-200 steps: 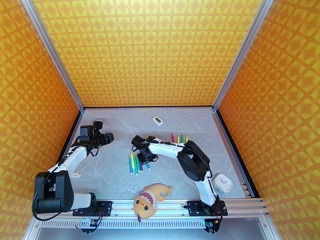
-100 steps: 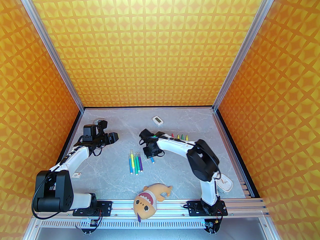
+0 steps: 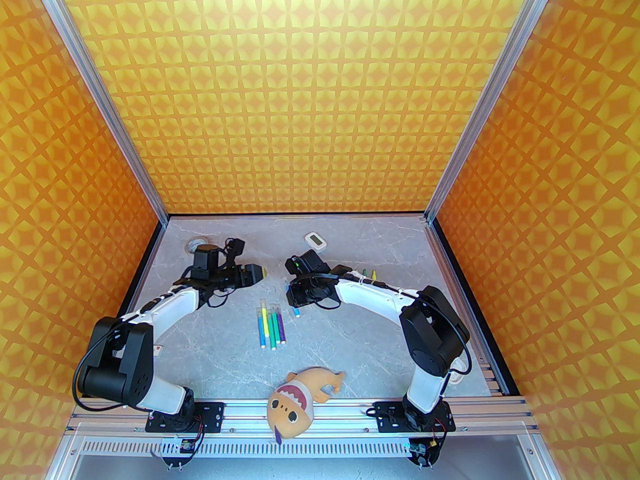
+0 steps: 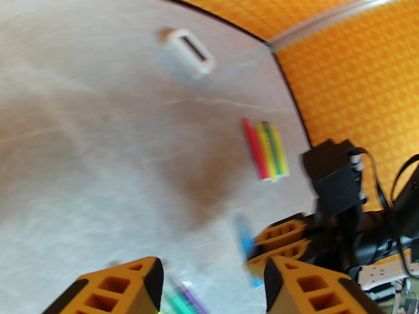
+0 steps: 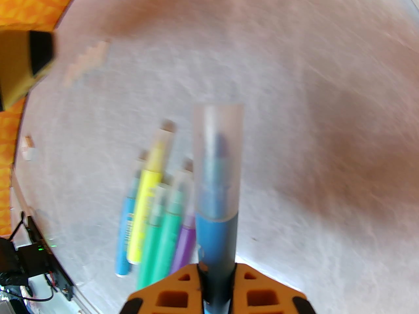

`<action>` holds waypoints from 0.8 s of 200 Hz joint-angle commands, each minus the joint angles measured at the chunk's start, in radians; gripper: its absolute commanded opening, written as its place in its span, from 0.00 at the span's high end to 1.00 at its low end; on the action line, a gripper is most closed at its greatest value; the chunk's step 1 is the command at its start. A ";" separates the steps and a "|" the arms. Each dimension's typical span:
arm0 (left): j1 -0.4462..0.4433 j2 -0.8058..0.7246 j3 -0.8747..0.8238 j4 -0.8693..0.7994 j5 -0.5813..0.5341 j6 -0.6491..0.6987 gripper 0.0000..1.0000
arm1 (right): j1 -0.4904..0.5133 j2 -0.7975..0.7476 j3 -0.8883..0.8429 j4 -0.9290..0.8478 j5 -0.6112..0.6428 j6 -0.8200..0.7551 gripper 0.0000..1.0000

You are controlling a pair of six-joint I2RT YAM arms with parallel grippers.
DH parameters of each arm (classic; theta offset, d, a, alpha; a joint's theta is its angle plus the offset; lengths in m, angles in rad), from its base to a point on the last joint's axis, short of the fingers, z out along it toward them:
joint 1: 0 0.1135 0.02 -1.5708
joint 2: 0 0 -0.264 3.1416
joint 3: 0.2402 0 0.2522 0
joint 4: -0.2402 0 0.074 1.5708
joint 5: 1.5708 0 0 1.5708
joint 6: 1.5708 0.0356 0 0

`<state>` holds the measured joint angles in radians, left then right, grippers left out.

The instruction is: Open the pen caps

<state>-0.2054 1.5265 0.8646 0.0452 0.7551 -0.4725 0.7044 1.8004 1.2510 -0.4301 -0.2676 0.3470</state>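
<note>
Right claw [image 5: 216,275] is clamped on the barrel of a blue marker pen [image 5: 216,240], held over the grey marbled table [image 3: 225,358]. Its frosted translucent cap [image 5: 218,142] is on and aimed toward my left claw [image 4: 212,283], which stands half open and empty. Next, I judge, the left must line up, pinch that cap and pull straight. Five capped pens [image 3: 270,325] lie just beside; bared red, yellow and green pens [image 4: 268,149] and a white timer [image 3: 315,241] sit clear.

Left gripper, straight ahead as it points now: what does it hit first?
Probably the blue pen held in the right gripper, slightly off the line of the left gripper; depth is unclear.
</note>
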 commanded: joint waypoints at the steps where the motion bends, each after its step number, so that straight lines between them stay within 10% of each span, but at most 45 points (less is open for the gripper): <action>1: -0.018 0.028 0.028 0.083 0.055 -0.061 0.45 | -0.005 -0.051 -0.031 0.098 -0.073 -0.022 1.00; 160: -0.094 0.066 0.076 0.086 0.102 -0.075 0.55 | -0.006 -0.124 -0.056 0.197 -0.154 -0.052 1.00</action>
<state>-0.2855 1.5784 0.9039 0.1246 0.8345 -0.5465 0.7044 1.7088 1.2045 -0.2680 -0.4042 0.3096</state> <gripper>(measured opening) 0.467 0.136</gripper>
